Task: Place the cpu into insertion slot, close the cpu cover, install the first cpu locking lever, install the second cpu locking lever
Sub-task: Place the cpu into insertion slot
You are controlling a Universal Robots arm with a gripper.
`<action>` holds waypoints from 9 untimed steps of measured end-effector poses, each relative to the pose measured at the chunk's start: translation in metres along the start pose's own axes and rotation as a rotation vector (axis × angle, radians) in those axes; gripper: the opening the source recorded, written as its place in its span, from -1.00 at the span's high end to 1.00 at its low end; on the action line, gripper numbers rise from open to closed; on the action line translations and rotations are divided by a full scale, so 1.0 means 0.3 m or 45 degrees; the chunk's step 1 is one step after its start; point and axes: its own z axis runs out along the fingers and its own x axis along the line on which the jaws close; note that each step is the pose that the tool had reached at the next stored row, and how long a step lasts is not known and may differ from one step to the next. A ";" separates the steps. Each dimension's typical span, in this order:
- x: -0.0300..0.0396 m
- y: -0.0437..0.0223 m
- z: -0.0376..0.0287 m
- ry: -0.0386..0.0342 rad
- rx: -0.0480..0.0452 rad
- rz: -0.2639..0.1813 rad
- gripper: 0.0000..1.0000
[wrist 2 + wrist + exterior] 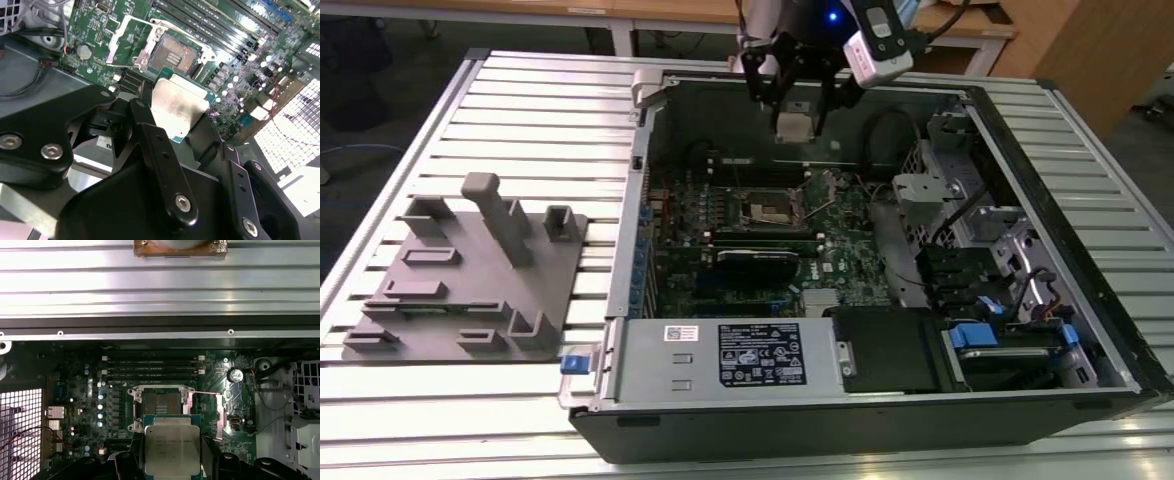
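Note:
My gripper (798,108) hangs over the far side of the open computer case, shut on the cpu (797,127), a flat square chip with a silvery top. In both wrist views the cpu (177,110) (171,450) sits between my black fingers (150,135) (134,460), held by its edges. The insertion slot (774,210) (173,54) (161,404) lies on the green motherboard below and ahead of the chip, its brownish pin field bare. The cpu cover (122,37) (218,412) stands flipped open beside the slot.
A slatted metal table (520,90) carries the case and a grey fixture block (467,270) on the exterior view's left. Inside the case are a power supply (734,355), drive bays with blue tabs (987,335), cables (894,130) and memory slots (152,365).

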 end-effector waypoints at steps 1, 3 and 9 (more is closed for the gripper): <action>0.000 0.000 0.001 -0.0002 0.006 0.000 -0.08; 0.000 0.000 0.006 -0.0004 0.015 0.000 -0.08; 0.000 -0.001 0.018 -0.0008 0.036 0.000 -0.08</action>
